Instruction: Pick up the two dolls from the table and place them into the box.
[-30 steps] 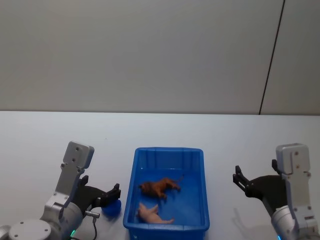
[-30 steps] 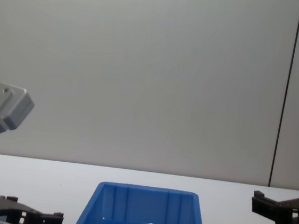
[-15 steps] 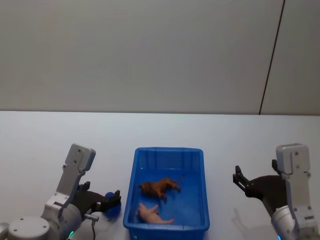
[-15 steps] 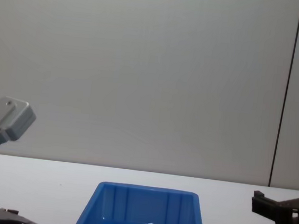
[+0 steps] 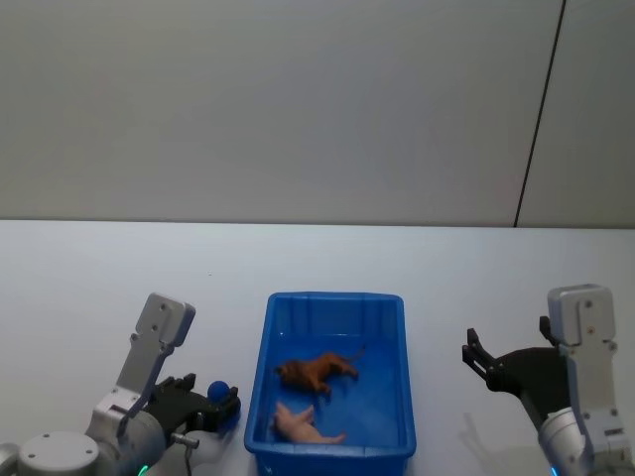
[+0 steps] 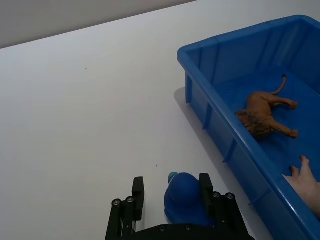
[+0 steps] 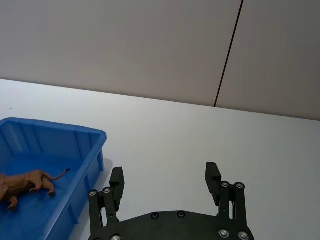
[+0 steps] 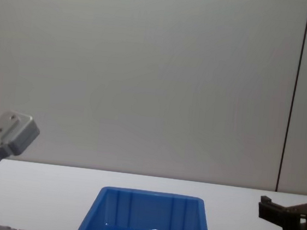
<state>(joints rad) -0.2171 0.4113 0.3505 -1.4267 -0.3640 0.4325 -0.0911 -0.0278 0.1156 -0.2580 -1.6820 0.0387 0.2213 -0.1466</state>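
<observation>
Both dolls lie inside the blue box [image 5: 332, 297]: the reddish-brown one [image 5: 317, 372] near its middle, the pale pink one [image 5: 303, 424] at its near end. The left wrist view shows the brown doll [image 6: 265, 112], part of the pink doll [image 6: 307, 182] and the box wall [image 6: 235, 37]. My left gripper [image 5: 226, 405] hangs low over the table [image 5: 99, 288], just left of the box's near corner, fingers open [image 6: 171, 183], with a small blue rounded object [image 6: 186, 202] between them. My right gripper [image 5: 474, 355] stands open right of the box, holding nothing [image 7: 165, 175].
The white table stretches bare behind and to both sides of the box [image 7: 55, 128]. A grey wall with a dark vertical seam [image 5: 541, 109] rises behind the table's far edge. In the chest view, the box rim [image 8: 153, 194] sits low at centre.
My left arm has sunk lower, its gripper dropping toward the table beside the box. The right arm and both dolls have stayed put.
</observation>
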